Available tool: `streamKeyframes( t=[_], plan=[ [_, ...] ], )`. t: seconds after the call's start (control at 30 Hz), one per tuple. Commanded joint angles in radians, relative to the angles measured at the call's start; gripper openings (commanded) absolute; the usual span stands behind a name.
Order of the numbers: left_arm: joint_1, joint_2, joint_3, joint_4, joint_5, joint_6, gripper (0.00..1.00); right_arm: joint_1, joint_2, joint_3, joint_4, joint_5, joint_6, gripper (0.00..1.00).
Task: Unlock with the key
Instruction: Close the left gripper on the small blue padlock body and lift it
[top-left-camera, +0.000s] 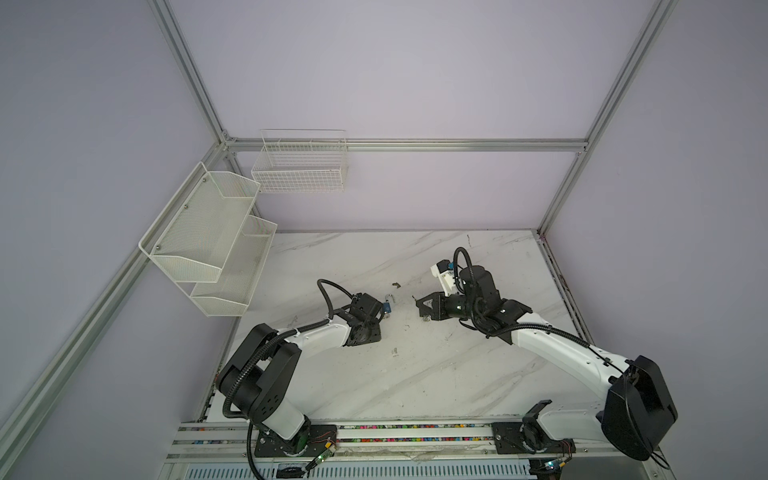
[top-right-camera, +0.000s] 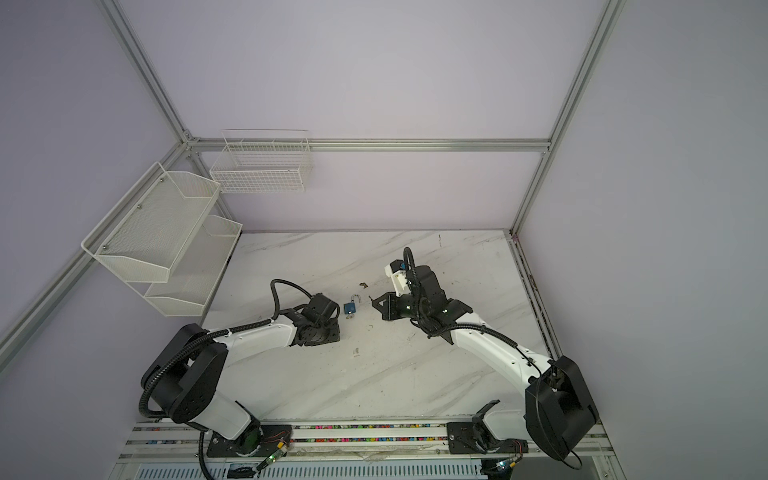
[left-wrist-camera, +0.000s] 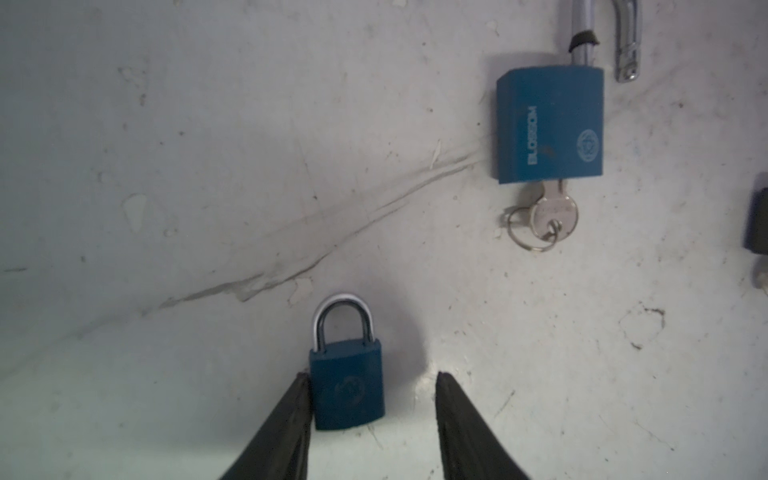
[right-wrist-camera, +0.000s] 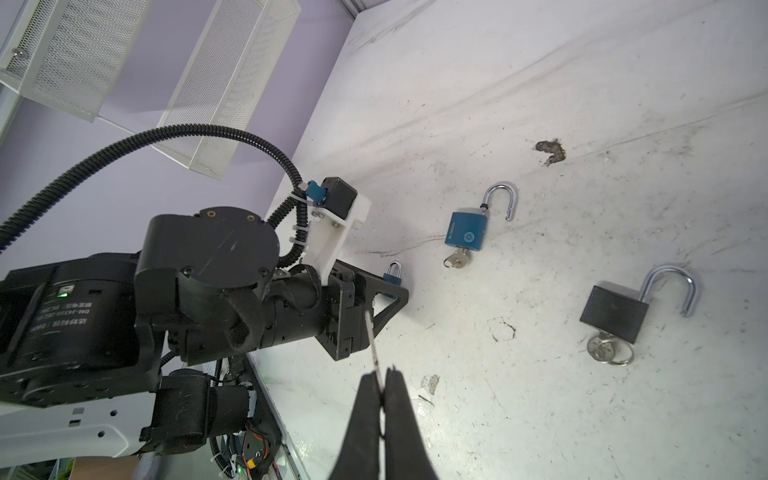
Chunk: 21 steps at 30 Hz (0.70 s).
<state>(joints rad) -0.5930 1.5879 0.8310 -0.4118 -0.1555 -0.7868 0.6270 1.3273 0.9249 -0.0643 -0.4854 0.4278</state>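
On the marble table (top-left-camera: 415, 374) in a top view, left gripper (top-left-camera: 381, 318) sits low just beside the larger blue padlock (top-left-camera: 387, 308), whose shackle is open. Right gripper (top-left-camera: 417, 304) faces it from across, apart. Small lock not visible from up here.

Left wrist view: small blue padlock (left-wrist-camera: 347, 384), shackle shut, lies flat between the spread fingers (left-wrist-camera: 286, 415). One pad touches its side, the other is clear of it, so no grip yet.

Right wrist view: right fingers pinched tight on a thin silver key (right-wrist-camera: 371, 338), blade poking past the tips. Black padlock (right-wrist-camera: 615, 313) lies open nearby.

Risks: uneven closing could shove or twist the small padlock and turn the keyway away. The key could pivot in the pinch at insertion.
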Motion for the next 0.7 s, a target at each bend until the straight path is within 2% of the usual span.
streamKeyframes(
  t=[0.0,0.33,0.67],
  plan=[
    [-0.015,0.051,0.063,-0.097,-0.065,-0.015,0.47,-0.001,-0.012,-0.009,-0.005,-0.010,-0.027,0.00],
    [-0.050,0.144,0.146,-0.193,-0.141,0.001,0.41,-0.001,-0.014,-0.008,-0.014,-0.011,-0.032,0.00],
    [-0.067,0.149,0.152,-0.216,-0.122,0.019,0.36,-0.001,-0.016,-0.008,-0.012,-0.009,-0.031,0.00]
  ],
)
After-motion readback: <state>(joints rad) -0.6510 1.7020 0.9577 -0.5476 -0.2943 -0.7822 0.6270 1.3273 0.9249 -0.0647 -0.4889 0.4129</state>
